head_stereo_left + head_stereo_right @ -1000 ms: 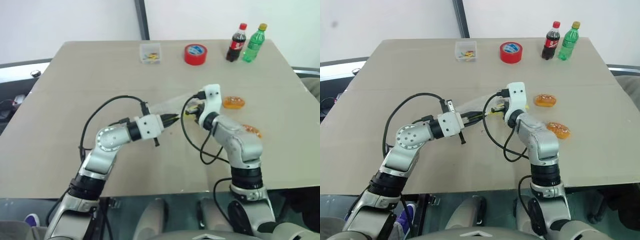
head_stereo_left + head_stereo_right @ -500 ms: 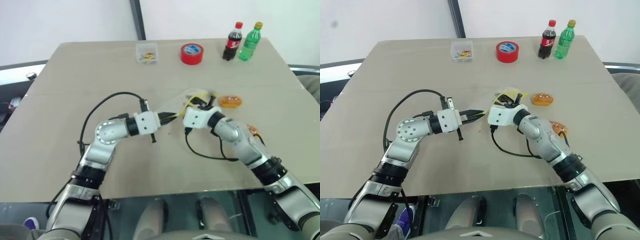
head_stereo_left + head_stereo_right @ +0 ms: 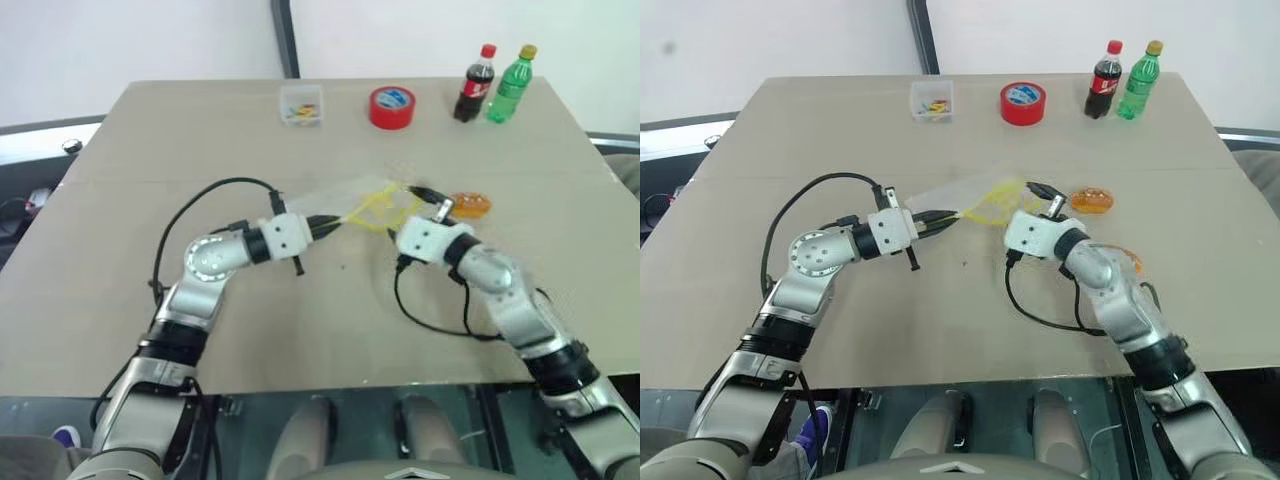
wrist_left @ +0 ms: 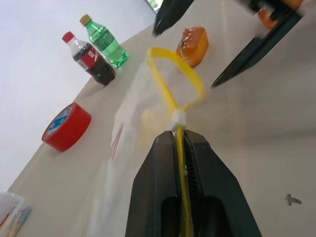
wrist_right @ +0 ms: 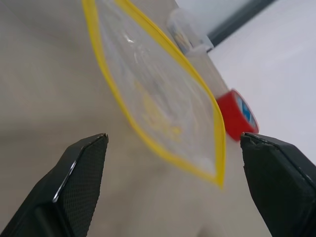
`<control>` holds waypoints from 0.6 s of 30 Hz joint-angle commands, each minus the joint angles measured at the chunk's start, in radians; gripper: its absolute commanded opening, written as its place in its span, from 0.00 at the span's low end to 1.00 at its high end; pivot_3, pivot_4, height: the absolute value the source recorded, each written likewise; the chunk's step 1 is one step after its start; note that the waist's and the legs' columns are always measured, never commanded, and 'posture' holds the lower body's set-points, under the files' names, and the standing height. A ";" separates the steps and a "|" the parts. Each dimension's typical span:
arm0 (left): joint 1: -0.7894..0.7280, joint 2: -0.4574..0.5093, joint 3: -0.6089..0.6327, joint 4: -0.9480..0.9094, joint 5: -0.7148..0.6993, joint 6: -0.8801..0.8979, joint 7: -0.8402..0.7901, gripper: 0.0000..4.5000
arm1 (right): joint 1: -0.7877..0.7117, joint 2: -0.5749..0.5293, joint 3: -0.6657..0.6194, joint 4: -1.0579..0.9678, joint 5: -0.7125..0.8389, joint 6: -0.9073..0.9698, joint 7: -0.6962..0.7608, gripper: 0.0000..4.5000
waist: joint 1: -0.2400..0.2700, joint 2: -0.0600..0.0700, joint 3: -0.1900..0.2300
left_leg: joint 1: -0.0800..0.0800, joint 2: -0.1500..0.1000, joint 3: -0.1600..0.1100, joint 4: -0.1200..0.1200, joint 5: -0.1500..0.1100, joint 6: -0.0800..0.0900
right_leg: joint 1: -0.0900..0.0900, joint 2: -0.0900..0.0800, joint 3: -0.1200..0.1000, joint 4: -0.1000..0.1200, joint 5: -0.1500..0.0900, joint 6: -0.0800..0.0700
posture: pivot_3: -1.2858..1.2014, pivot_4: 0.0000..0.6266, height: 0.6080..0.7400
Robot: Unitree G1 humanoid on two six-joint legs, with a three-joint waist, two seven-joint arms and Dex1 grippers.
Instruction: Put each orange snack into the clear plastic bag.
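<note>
In the head views, the left tool (image 3: 940, 216) is closed on the yellow seal strip of the clear plastic bag (image 3: 975, 197) and holds its mouth up over the middle of the desk (image 3: 790, 130). The right tool (image 3: 1050, 200) stands wide open with nothing in it, just beside the bag mouth. One orange snack (image 3: 1091, 200) lies close behind it, toward the right edge; the other orange snack (image 3: 1127, 262) is partly hidden by the right arm.

In the left wrist view, the fingers (image 4: 158, 177) pinch the strip tightly, and the mouth forms a small loop.

In the right wrist view, the bag mouth hangs open between the spread fingers (image 5: 81, 168).

The right tool should probably take the nearer snack from above, and the left should keep the mouth steady and wide.
</note>
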 commanded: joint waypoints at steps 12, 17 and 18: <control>-0.044 -0.048 0.015 0.085 0.001 -0.027 0.045 0.00 | 0.286 -0.159 -0.370 -0.150 0.245 0.337 0.133 0.98 | 0.000 0.000 0.000 | 0.003 0.000 -0.001 0.001 0.000 0.000 | 0.003 0.000 -0.001 0.001 0.000 0.000 | 0.52 0.24 1.00; -0.036 -0.052 0.015 0.066 -0.005 -0.018 0.036 0.00 | 0.284 -0.218 -0.379 -0.055 0.289 0.295 0.168 0.98 | 0.000 0.000 0.000 | 0.003 0.000 -0.001 0.001 0.000 0.000 | 0.003 0.000 -0.001 0.001 0.000 0.000 | 0.52 0.24 1.00; -0.034 -0.052 0.015 0.060 -0.005 -0.015 0.037 0.00 | 0.282 -0.220 -0.385 -0.042 0.306 0.298 0.175 0.98 | 0.000 0.000 0.000 | 0.003 0.000 -0.001 0.001 0.000 0.000 | 0.003 0.000 -0.001 0.001 0.000 0.000 | 0.52 0.24 1.00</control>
